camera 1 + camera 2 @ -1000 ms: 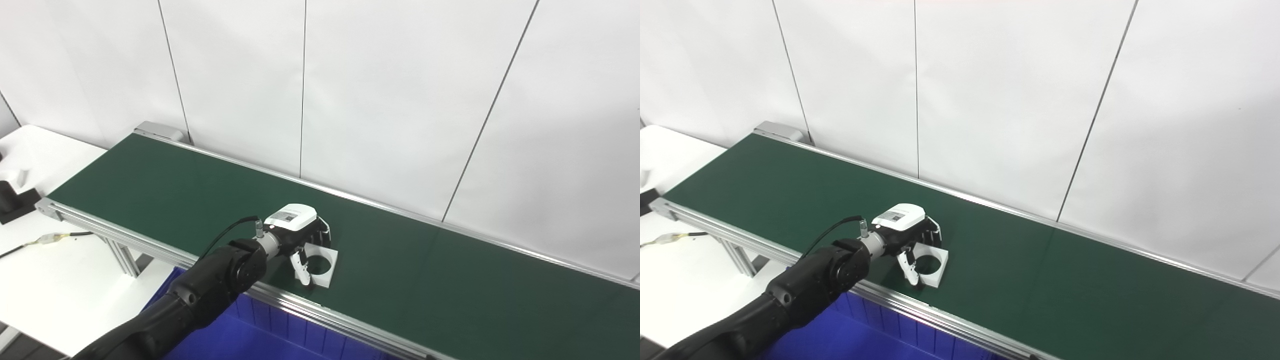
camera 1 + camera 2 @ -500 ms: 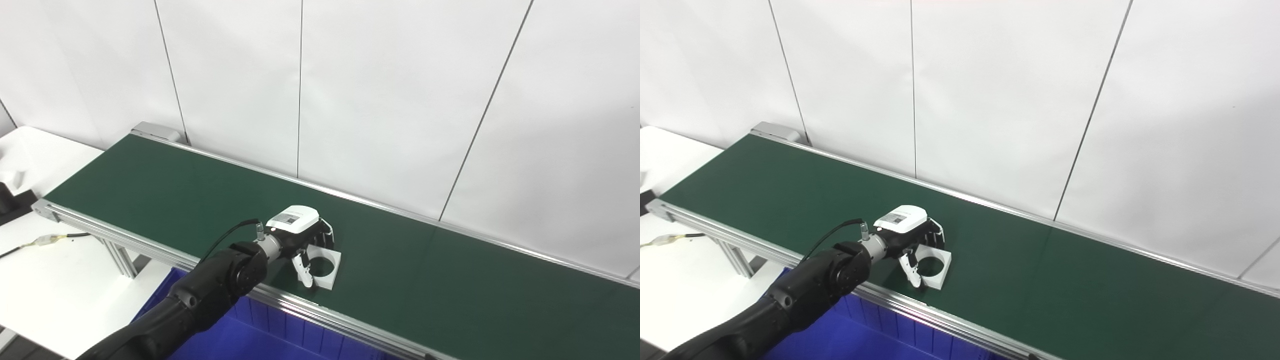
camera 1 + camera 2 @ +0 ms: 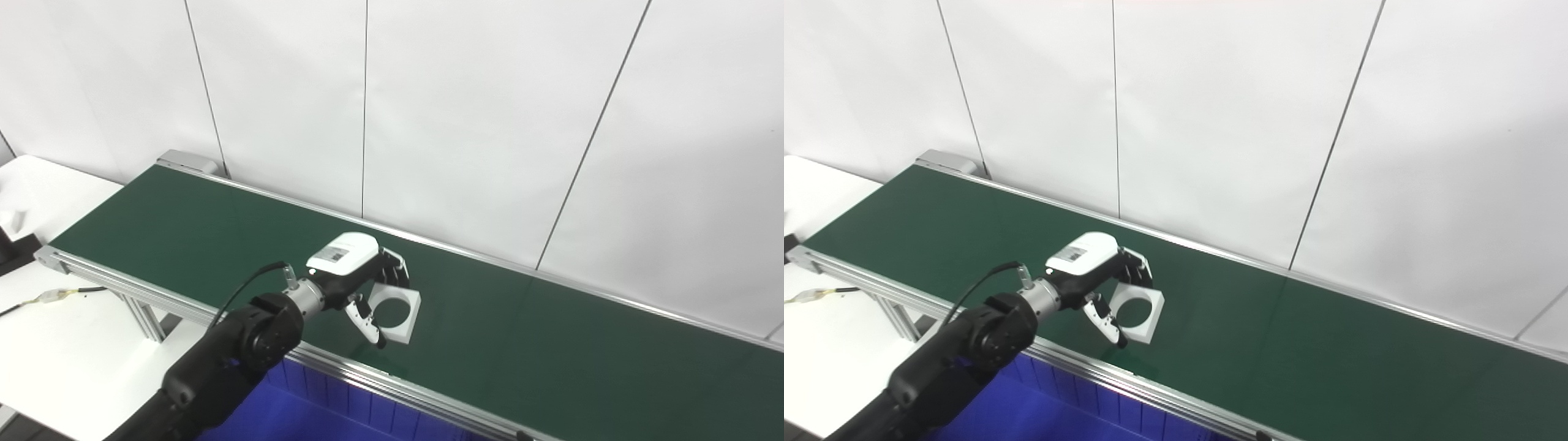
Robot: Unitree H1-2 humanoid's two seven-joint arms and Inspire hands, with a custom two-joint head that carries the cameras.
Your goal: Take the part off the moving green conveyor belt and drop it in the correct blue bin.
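Our left hand (image 3: 358, 278), glossy white shell over black fingers, is clamped on the white square part (image 3: 395, 309) with its round hole, held tilted above the matte green conveyor belt (image 3: 551, 349). Below the aluminium rail sits a ribbed blue bin (image 3: 343, 404).

White square part (image 3: 397, 309) with a round hole, tilted, lifted just above the green belt (image 3: 520, 343) near its front rail, blue bin (image 3: 318, 410) below the rail
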